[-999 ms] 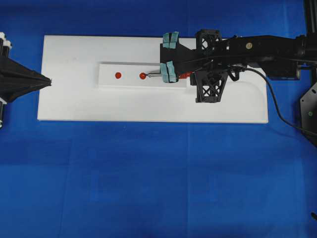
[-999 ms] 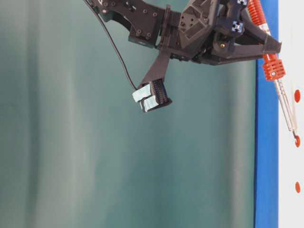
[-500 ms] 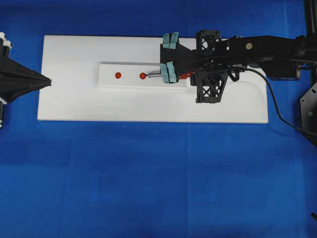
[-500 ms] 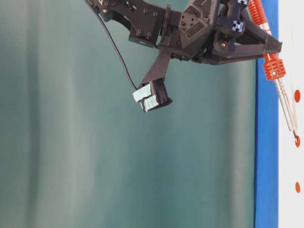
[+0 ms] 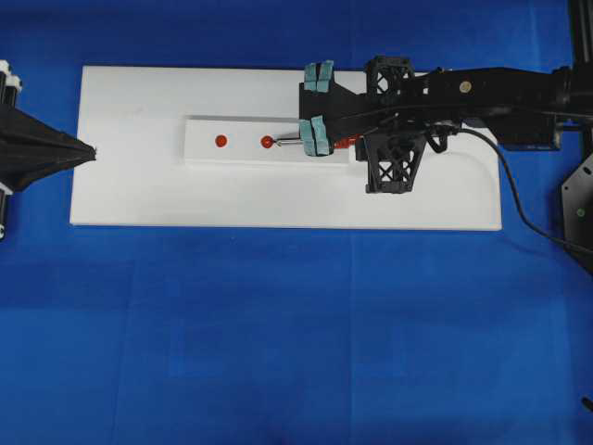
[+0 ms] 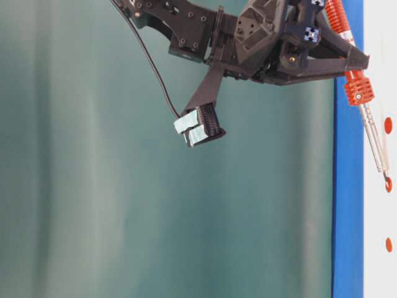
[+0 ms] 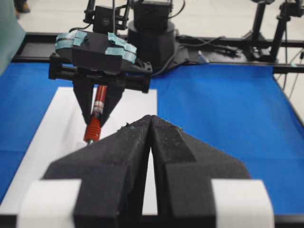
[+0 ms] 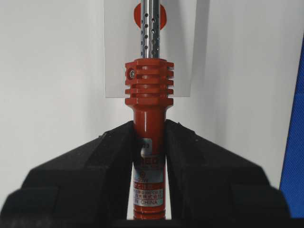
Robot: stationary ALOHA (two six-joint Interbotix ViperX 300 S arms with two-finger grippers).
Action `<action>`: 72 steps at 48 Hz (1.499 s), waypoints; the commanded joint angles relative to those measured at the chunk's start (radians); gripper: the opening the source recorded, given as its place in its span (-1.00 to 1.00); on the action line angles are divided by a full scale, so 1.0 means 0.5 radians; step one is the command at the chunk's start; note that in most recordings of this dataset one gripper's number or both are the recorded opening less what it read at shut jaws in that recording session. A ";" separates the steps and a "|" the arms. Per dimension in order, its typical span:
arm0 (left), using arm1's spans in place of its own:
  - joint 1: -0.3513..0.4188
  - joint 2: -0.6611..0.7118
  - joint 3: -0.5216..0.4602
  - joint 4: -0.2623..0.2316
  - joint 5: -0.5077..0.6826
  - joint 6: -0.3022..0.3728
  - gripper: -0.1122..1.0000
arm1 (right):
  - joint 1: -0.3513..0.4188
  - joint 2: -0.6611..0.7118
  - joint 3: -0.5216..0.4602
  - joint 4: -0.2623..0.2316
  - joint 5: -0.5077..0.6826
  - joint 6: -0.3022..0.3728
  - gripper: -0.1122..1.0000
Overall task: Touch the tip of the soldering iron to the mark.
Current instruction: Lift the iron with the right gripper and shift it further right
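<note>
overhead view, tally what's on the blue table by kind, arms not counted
white board: 1
white strip on the board: 1
red marks visible on the strip, one at the iron's tip: 2
soldering iron, held in the right gripper: 1
total: 5

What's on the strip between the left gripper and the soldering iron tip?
In the overhead view, between the left gripper and the soldering iron tip lies bare white board, then the raised strip carrying one other red mark.
</note>
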 commanded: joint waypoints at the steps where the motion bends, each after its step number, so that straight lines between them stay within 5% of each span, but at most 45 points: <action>1: 0.003 0.006 -0.028 0.000 -0.021 0.000 -0.80 | 0.003 -0.058 -0.049 0.000 0.003 0.000 -0.68; 36: 0.003 -0.009 -0.031 0.003 -0.015 0.000 -0.80 | 0.003 -0.414 -0.371 -0.092 0.522 -0.028 -0.68; 52: 0.003 -0.009 -0.031 0.000 -0.015 0.000 -0.80 | 0.006 -0.448 -0.310 -0.092 0.534 -0.015 -0.68; 72: 0.003 -0.009 -0.028 0.003 -0.009 0.000 -0.80 | 0.006 -0.742 -0.003 -0.077 0.549 -0.012 -0.68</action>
